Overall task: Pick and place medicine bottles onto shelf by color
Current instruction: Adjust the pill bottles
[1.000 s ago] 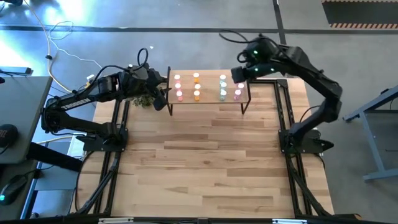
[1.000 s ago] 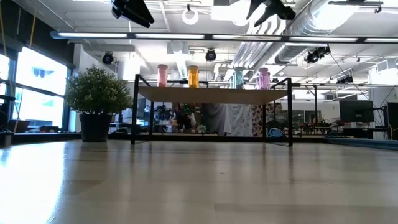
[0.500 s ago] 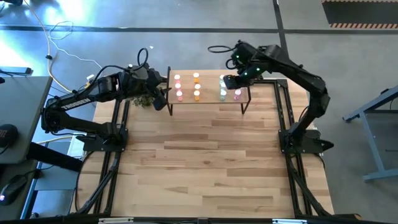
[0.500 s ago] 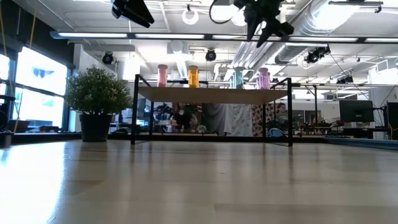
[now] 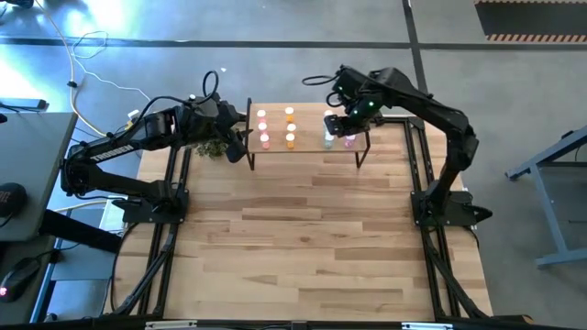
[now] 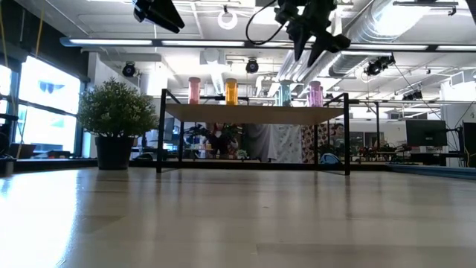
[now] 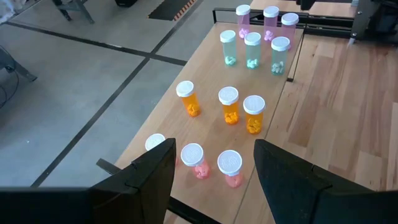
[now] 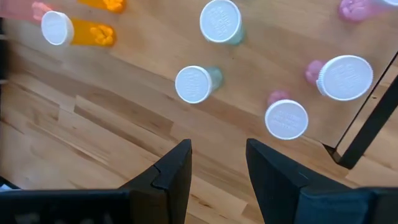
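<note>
Desk: plank-topped, carries everything, both arm bases at its sides.

Shelf: low light-wood platform on black legs, at the desk's far edge, long axis running across between the two arms. In the low view it stands level, with open space under it.

Potted plant: on the desk just beside the shelf's left end, under the left arm.

Left arm: reaches in from the left, bent at the elbow. Left claw hangs above the shelf's left end, fingers apart at a medium gap, holding nothing. It looks down the shelf's length.

Right arm: arches up from its base and folds back over the shelf's right end. Right claw points nearly straight down above the bottles there, fingers parted, nothing between them, well clear of the caps.

Medicine bottles: all upright on the shelf, long axes vertical, pale caps up. Four colour groups of three run along the shelf: pink bottles at the left end, orange bottles next, pale green bottles after, purple-pink bottles at the right end. Groups stand apart; none touch.
</note>
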Motion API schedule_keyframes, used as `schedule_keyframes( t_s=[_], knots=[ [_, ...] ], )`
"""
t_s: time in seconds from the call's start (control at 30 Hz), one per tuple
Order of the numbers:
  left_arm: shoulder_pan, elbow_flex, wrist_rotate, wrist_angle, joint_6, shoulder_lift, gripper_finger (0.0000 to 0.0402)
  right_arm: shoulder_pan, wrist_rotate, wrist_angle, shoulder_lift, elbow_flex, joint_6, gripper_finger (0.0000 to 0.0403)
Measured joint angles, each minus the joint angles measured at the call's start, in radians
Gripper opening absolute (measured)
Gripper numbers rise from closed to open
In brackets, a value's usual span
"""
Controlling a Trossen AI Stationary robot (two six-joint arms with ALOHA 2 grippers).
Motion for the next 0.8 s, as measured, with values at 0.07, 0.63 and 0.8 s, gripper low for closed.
schedule_keyframes(
  t_s=[0.07, 0.63, 0.8],
  knots=[
    [0.0, 0.0, 0.0, 0.0, 0.0, 0.0, 0.0207, 0.0, -0.004, 0.0, 0.008, 0.0, 0.0, 0.0144],
    [0.0, 0.0, 0.0, 0.002, 0.015, 0.0, 0.0207, 0.0, -0.021, -0.004, 0.061, 0.0, -0.001, 0.0029],
    [0.0, 0.0, 0.0, 0.003, 0.017, 0.0, 0.0207, 0.0, -0.009, -0.004, 0.061, 0.0, 0.008, 0.001]
  ],
)
